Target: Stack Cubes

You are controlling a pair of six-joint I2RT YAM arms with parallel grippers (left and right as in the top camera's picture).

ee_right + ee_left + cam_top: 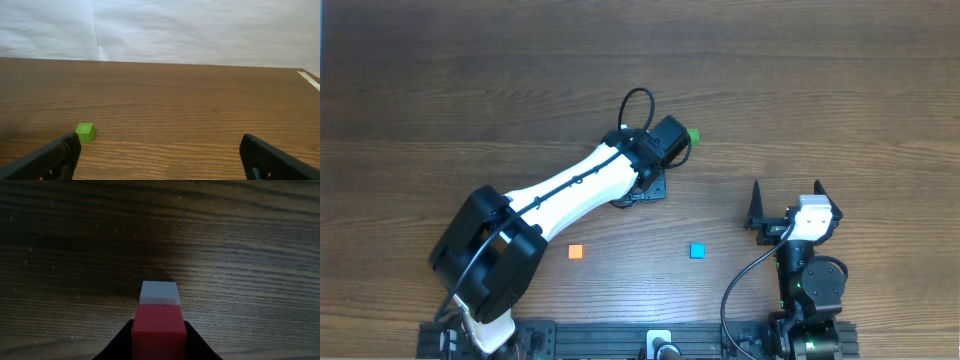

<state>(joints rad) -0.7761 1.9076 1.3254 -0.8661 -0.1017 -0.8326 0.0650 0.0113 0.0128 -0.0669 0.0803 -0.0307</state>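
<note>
"What did the left gripper (158, 326) hold?"

"A red cube (158, 337), pinched between its 2 fingers. A white cube (160, 292) lay just past it on the table (240, 240); I couldn't tell whether they touched."

"And the right gripper (787, 192)?"

"Its fingers were spread wide, holding nothing. A green cube (85, 132) sat ahead of it. 1 orange cube (576, 252) and 1 blue cube (697, 251) lay nearer the bases."

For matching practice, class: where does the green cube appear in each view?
Top view: green cube, upper middle.
Right wrist view: green cube just beyond one finger of the right gripper.
Left wrist view: red cube and white cube instead.
Shared landmark: the open right gripper.
</note>
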